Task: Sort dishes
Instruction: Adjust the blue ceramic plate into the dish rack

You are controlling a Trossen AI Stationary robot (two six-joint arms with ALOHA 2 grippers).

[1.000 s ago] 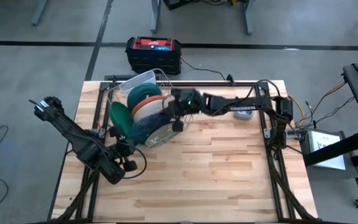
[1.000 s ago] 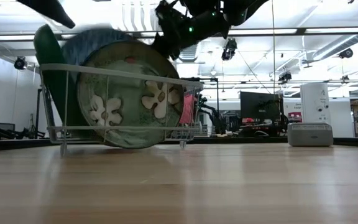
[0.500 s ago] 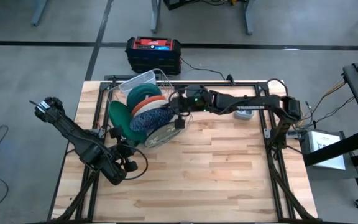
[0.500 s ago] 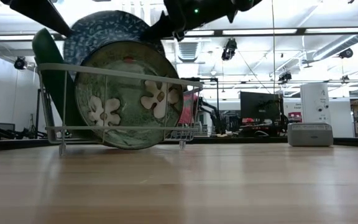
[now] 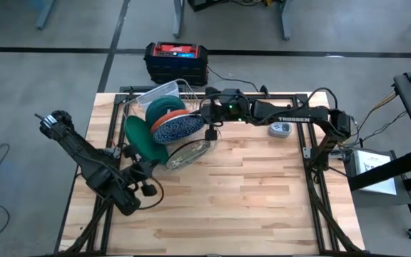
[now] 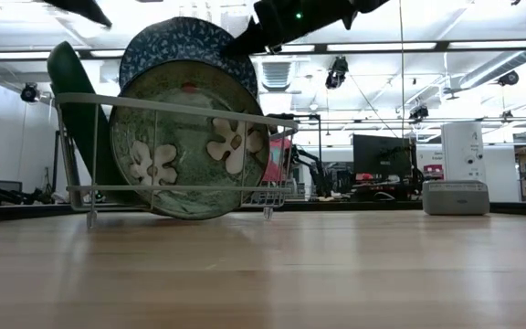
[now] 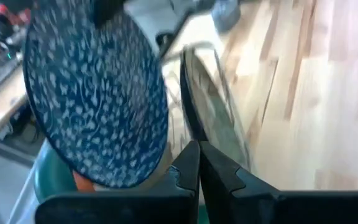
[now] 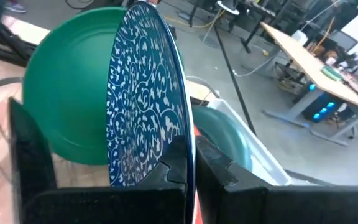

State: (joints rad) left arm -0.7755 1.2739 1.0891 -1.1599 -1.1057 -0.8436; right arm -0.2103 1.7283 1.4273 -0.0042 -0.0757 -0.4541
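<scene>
The blue-and-white speckled plate is held on edge above the wire rack, its rim pinched in the right claw, whose fingers close on either side of the plate's edge. Just beside it in the rack stand a dark green plate, a teal dish and a sliver of orange; the larger green plate with white flowers leans at the rack's front. The left claw waits high over the bench, close beside the rack, its fingers pressed together on nothing
</scene>
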